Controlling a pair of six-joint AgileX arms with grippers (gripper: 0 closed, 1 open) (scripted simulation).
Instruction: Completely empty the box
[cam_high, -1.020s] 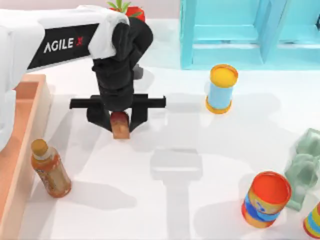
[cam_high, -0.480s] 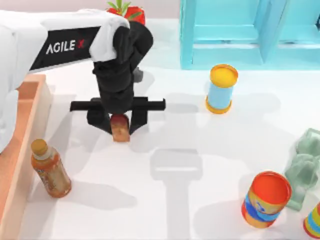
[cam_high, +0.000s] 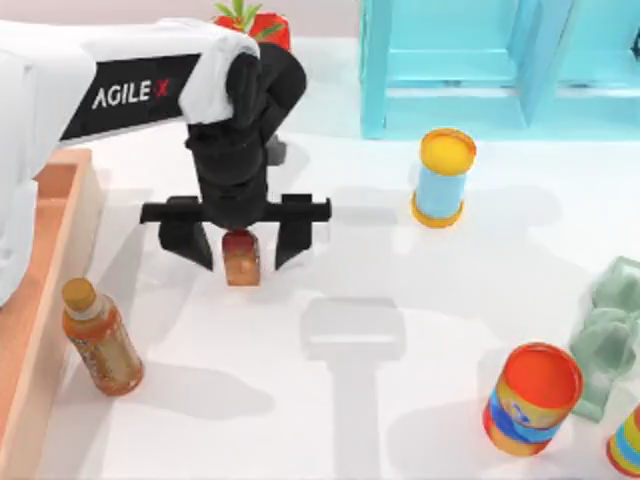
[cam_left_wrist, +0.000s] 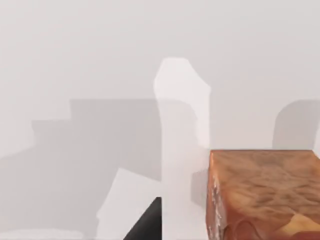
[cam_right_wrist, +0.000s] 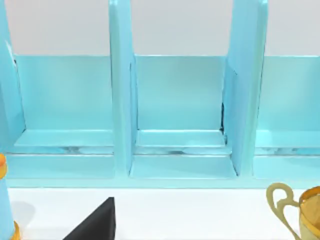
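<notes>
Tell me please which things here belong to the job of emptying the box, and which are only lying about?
Job: the box; the left gripper, open around a small brown bottle on the table; an orange bottle beside the box.

Lying about: turquoise shelf, blue can, orange can, pale green figure, strawberry.

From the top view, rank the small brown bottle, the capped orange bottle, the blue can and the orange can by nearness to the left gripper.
1. Small brown bottle, between the left gripper's open fingers.
2. Capped orange bottle, beside the box, left.
3. Blue can, right.
4. Orange can, lower right.

Top camera looks down on table (cam_high: 400, 260); left wrist close above it; right wrist faces turquoise shelf (cam_right_wrist: 180, 115).
</notes>
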